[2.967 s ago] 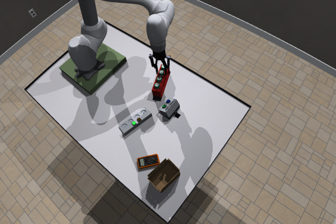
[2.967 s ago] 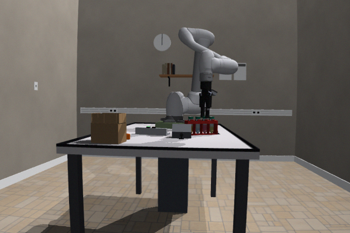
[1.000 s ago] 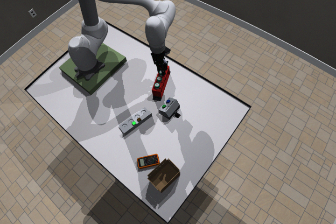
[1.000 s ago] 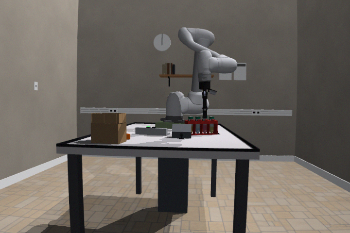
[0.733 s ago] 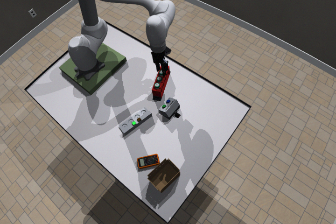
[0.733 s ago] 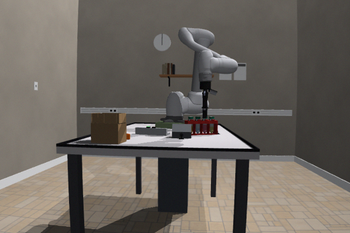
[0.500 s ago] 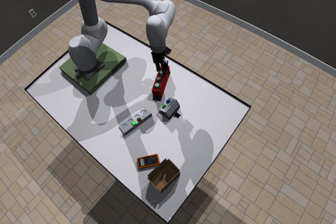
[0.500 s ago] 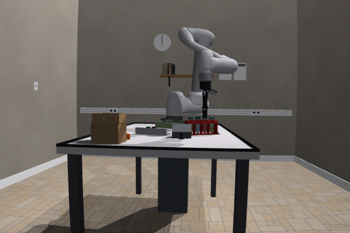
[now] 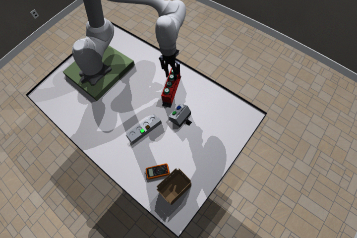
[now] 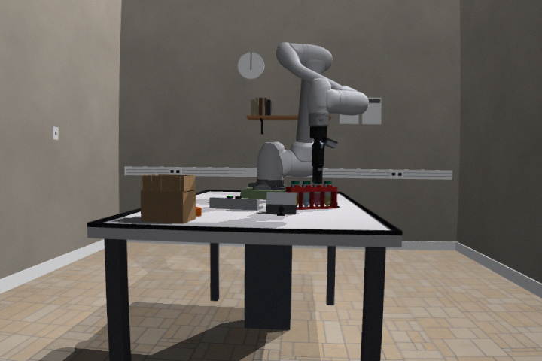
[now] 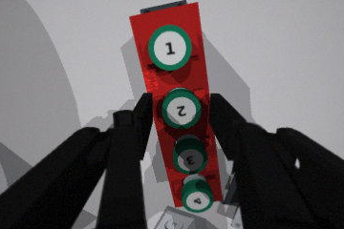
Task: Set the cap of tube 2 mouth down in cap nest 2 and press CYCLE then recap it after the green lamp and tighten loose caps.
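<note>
My hand (image 11: 181,107) hung over the red decapping station (image 9: 170,89) on the desk (image 9: 226,123), fingers spread partway to either side of cap 2 (image 11: 181,110) with a visible gap each side, gripping nothing. Cap 2 sat on its own tube, second in the row between cap 1 (image 11: 169,48) and cap 3 (image 11: 189,158); cap 4 (image 11: 197,196) was nearest the camera. Green lamp (image 9: 141,130) on the cap tray (image 9: 134,137) was lit and all four nests looked vacant, so I judged the recap done and the tightness check next.

Handling: the caps looked like small, light, rigid plastic with smooth sides, likely slippery under torque. Best grip is across the cap's side wall, pads square and centred on the tube axis; neighbours stand close, so fingers must stay narrow. Key housing (image 9: 179,115) sat just beyond the station, READY (image 9: 173,113) unlit.
</note>
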